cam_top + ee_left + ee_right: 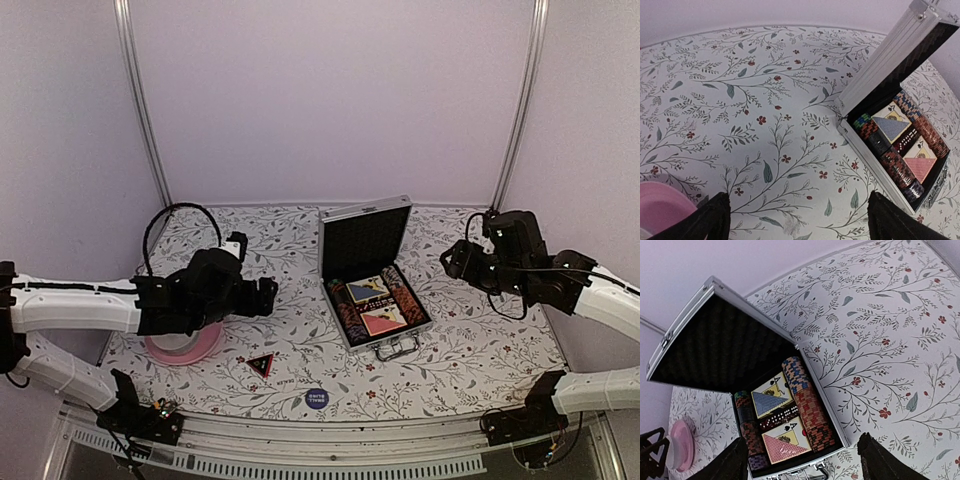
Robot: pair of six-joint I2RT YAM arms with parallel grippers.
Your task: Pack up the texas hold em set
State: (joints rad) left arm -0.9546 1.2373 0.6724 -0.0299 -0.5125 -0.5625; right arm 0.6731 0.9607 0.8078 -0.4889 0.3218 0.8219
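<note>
The silver case [352,345] stands open mid-table, its black-lined lid [364,240] upright. Inside lie a blue card deck [771,400], a red card deck [783,444], a brown dice box [777,416] between them, and rows of striped chips [807,407] on both sides. The red-black triangle [261,364] and blue disc [317,398] lie on the table in front of the case's left. My left gripper [797,220] is open and empty, above the cloth left of the case [867,150]. My right gripper [802,460] is open and empty, above the cloth right of the case.
A pink plate [205,348] with a white bowl [172,343] sits under my left arm; its edge shows in the left wrist view [662,207]. The flowered cloth [470,340] covers the table. Walls close the back and sides.
</note>
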